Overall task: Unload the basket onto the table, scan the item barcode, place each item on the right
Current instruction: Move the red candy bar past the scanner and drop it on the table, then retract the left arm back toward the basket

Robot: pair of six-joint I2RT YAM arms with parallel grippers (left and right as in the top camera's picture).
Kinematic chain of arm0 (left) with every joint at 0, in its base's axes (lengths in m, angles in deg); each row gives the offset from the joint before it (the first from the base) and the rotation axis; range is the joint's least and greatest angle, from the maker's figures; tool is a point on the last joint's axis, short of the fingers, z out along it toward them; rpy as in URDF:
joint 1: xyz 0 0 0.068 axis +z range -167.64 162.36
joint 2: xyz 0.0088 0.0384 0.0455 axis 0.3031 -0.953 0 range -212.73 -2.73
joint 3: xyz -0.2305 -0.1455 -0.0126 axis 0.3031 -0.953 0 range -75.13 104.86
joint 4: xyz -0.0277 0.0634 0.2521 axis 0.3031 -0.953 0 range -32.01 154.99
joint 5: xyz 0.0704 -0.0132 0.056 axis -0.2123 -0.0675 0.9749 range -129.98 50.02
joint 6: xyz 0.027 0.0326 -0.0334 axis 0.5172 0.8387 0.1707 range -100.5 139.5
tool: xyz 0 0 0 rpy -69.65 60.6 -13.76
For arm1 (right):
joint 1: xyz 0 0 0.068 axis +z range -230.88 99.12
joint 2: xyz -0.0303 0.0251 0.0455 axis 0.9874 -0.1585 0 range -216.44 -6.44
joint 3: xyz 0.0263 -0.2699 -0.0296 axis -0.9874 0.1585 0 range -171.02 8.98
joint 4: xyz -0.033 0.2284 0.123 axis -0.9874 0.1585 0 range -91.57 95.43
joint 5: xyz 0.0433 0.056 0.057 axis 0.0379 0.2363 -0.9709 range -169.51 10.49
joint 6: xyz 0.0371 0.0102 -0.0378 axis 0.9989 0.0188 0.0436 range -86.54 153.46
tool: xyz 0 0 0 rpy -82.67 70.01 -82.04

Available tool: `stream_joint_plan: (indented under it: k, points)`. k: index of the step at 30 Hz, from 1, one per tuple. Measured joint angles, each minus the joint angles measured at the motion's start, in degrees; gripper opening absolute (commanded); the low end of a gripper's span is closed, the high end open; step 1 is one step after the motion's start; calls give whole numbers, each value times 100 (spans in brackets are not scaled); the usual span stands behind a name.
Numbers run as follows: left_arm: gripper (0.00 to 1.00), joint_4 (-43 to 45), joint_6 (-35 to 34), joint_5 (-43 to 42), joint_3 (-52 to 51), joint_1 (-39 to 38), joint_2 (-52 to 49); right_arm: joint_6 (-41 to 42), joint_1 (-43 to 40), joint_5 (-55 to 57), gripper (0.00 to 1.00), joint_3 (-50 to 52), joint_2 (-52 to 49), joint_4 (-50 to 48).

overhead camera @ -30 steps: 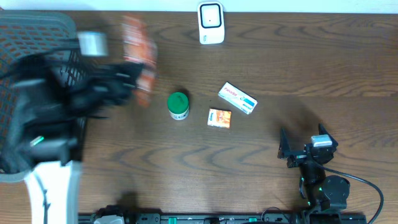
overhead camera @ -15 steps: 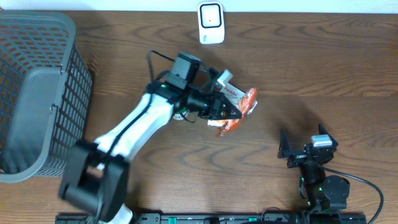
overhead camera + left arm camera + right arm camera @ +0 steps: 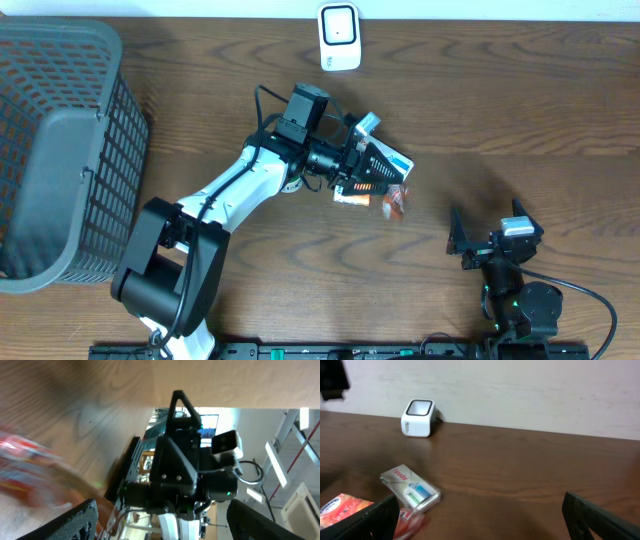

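While left gripper (image 3: 378, 170) hovers over white box (image 3: 400, 160), its jaws stand apart | orange packet (image 3: 397, 203) just beside box, blurred | right gripper (image 3: 487, 222) jaws apart, empty

Dark brown wooden worktop (image 3: 520, 120): smooth, strong grain, low satin sheen. Grey plastic mesh basket (image 3: 128, 150): matt. White plastic barcode scanner (image 3: 339, 38): smooth, with glossy dark window. White, blue and green carton (image 3: 411, 489): paperboard, semi-matt print. Orange-red packet (image 3: 397, 203): seemingly glossy film (blurred, hard to judge). White left-arm shell (image 3: 235, 188): smooth glossy plastic.
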Motion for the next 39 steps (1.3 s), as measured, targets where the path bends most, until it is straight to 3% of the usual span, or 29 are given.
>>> stream_joint_plan:
  k: [8,13,19,21,24,27,30,34,39]
  points:
    - [84,2828,-1453,79,70,234,-4,0,0,-2,99,0,0,0]
    - [84,3521,-1775,127,308,332,31,0,0,0,99,0,0,0]
    - [84,3495,-1718,542,442,422,470,0,0,0,99,0,0,0]
    - [84,3163,-1585,809,466,516,656,0,0,0,99,0,0,-2]
    - [84,1631,-957,1563,553,662,1040,0,0,0,99,0,0,-2]
    - [84,-737,116,3110,752,667,1515,-2,0,-2,99,0,-2,-2]
    - [84,-2170,1091,4935,870,442,2006,0,0,0,99,0,0,0]
    - [84,-2798,2184,7197,938,90,2747,0,0,0,99,0,0,0]
    - [84,-2332,3508,8931,990,92,3397,-2,0,0,99,0,0,0]
